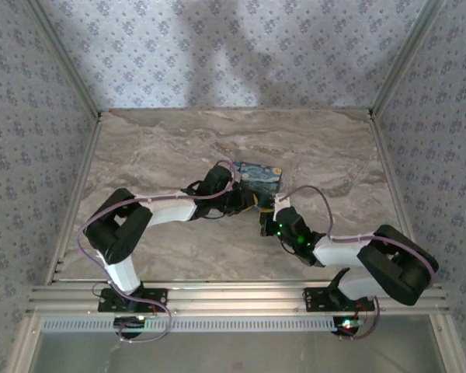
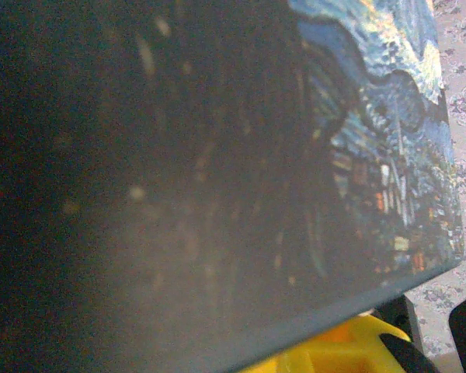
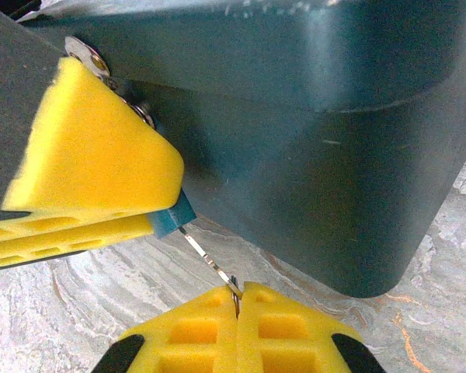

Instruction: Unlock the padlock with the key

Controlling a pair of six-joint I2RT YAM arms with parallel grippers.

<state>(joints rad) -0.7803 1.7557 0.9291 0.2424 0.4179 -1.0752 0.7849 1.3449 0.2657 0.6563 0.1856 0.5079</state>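
Note:
The padlock (image 3: pixel 173 218) is a tiny blue-cased lock at the foot of the painted box (image 3: pixel 318 140). It is pinched at the tip of my left gripper (image 1: pixel 245 203), whose yellow foam fingers (image 3: pixel 93 155) close over it. A thin metal key (image 3: pixel 210 260) slants from the padlock's underside down to my right gripper (image 3: pixel 238 294), whose yellow pads are shut on the key's head. In the top view my right gripper (image 1: pixel 266 221) meets the left one at the box's near side. The left wrist view is pressed against the box (image 2: pixel 373 116), with a yellow finger (image 2: pixel 349 350) at the bottom edge.
The box (image 1: pixel 260 177), printed with a swirly night sky, stands in the middle of the marble table (image 1: pixel 163 148). Metal hasp parts (image 3: pixel 85 54) stick out beside the left finger. Patterned walls (image 1: pixel 31 116) close in the sides and back.

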